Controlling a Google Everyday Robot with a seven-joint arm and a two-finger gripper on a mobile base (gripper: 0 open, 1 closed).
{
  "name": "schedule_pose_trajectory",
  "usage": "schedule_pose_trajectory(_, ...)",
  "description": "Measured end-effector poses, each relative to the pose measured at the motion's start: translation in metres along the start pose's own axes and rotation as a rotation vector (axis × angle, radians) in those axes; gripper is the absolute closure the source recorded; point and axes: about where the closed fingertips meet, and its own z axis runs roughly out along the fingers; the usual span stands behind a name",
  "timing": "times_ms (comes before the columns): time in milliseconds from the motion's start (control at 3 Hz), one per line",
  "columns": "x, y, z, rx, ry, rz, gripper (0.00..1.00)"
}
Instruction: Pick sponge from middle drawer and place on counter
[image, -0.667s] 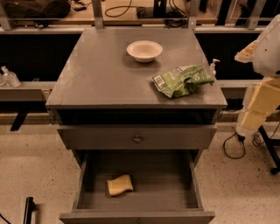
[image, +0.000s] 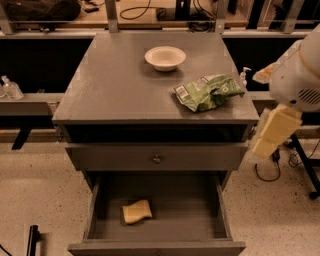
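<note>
While the sponge (image: 137, 211) lies flat on the floor of the pulled-out middle drawer (image: 223, 215), left of centre and clear of its walls, the counter (image: 115, 85) above carries a white bowl (image: 165, 57) and a green snack bag (image: 207, 91); the gripper (image: 266, 141) hangs beside the cabinet's right side, well apart from the sponge, and it is released

arm (image: 295, 70): white and bulky, comes in from the right edge of the view, upper part cut off by the edge.
joint (image: 306, 96): rounded, with a small vent grille facing the camera.
gripper (image: 272, 131): pale cream, hangs just below the joint, slanting down and to the left, free in the air.
</note>
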Motion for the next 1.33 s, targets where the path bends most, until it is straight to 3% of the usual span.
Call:
schedule_pose_trajectory(333,-0.025,0.044,0.060,-0.066,-0.153,-0.024,0.00)
schedule_pose_trajectory(667,-0.049,0.071,0.086,-0.100,-0.238,-0.024,0.00)
schedule_pose_trajectory(1000,-0.047,0.068,0.089,-0.110,-0.235,-0.028,0.00)
schedule_pose_trajectory(1333,-0.036,0.087,0.137,-0.182,-0.319,-0.001,0.00)
